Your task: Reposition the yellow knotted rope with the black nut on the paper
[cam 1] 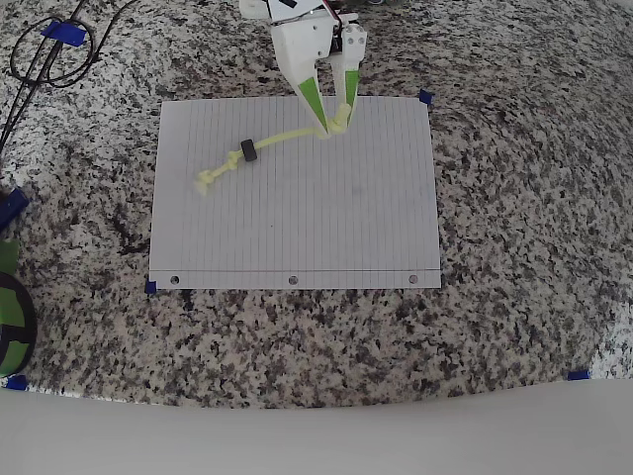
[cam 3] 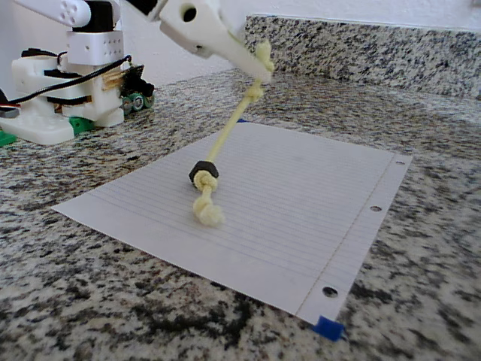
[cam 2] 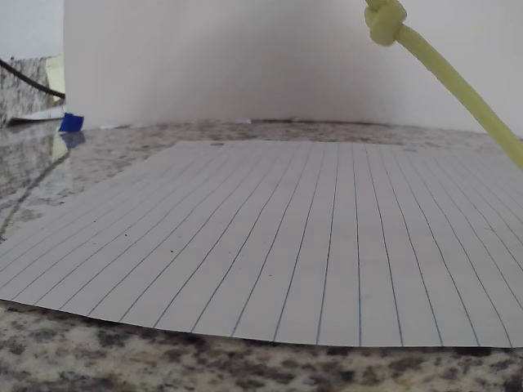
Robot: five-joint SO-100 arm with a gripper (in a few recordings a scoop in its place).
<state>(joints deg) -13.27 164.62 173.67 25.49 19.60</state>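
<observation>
Claw (cam 1: 334, 121) angled down from the far edge of the sheet, and we see its white, green-tipped fingers (cam 1: 313, 99) clamped on one knotted end of the yellow knotted rope (cam 1: 282, 137). In the fixed view that end hangs lifted off the paper (cam 3: 301, 195) while the cord slants down taut to its other knot, resting on the sheet. We spot the black nut (cam 3: 203, 172) threaded low on the cord, just above that resting knot. Smooth white lined paper with three punched holes lies flat on a speckled granite tabletop (cam 1: 514, 297). We find no readable writing anywhere.
</observation>
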